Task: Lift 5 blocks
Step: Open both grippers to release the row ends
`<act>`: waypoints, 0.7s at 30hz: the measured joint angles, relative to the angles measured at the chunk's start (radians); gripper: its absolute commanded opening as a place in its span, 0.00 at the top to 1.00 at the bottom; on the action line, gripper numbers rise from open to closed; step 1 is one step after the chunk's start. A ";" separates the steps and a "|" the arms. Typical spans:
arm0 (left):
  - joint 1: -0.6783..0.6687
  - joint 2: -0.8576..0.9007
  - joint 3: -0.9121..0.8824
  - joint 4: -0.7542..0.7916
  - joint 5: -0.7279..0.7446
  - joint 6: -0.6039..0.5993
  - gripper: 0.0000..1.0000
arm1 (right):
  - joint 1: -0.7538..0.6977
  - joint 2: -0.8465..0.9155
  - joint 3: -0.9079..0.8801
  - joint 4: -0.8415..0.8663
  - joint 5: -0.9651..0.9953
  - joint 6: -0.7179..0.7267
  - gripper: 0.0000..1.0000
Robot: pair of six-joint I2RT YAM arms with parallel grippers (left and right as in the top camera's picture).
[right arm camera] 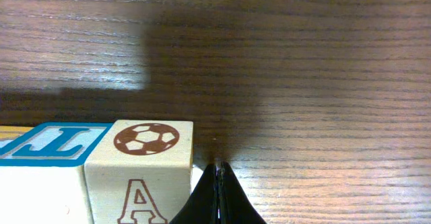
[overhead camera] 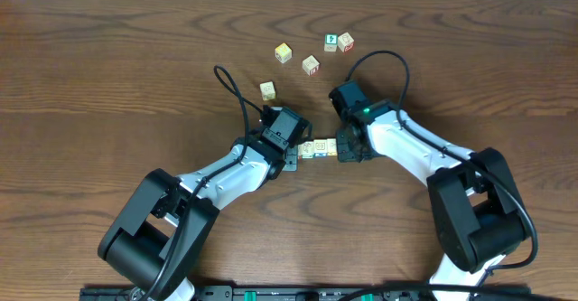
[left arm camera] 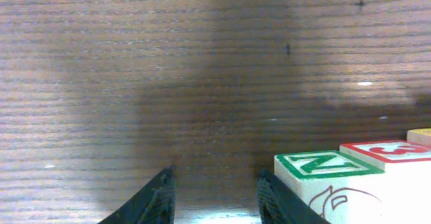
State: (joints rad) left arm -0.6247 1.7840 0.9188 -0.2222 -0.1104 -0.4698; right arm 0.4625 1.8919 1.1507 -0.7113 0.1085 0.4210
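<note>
A short row of blocks lies on the table between my two grippers. My left gripper stands at the row's left end. In the left wrist view my left gripper is open with bare wood between its fingers. The green-edged block sits just outside its right finger, with a red-edged block behind it. My right gripper is at the row's right end. In the right wrist view my right gripper is shut on nothing, touching the side of the football-and-A block. A blue-edged block is beside that one.
More small cubes lie farther back: one near the left arm's cable, a yellowish one, one beside it, a green-faced one and a red-edged one. Both arms' black cables arch above the table.
</note>
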 measured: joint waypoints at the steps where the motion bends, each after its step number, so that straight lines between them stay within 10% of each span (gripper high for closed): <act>1: 0.000 0.000 0.000 0.002 0.004 0.000 0.59 | -0.008 0.000 0.000 -0.002 -0.010 -0.003 0.99; 21: 0.116 0.000 0.023 -0.045 0.062 0.023 0.58 | -0.153 -0.077 0.011 0.021 -0.009 -0.117 0.94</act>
State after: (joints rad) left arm -0.5083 1.7840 0.9413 -0.2676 -0.0483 -0.4473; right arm 0.3092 1.8149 1.1614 -0.6899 0.0998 0.3035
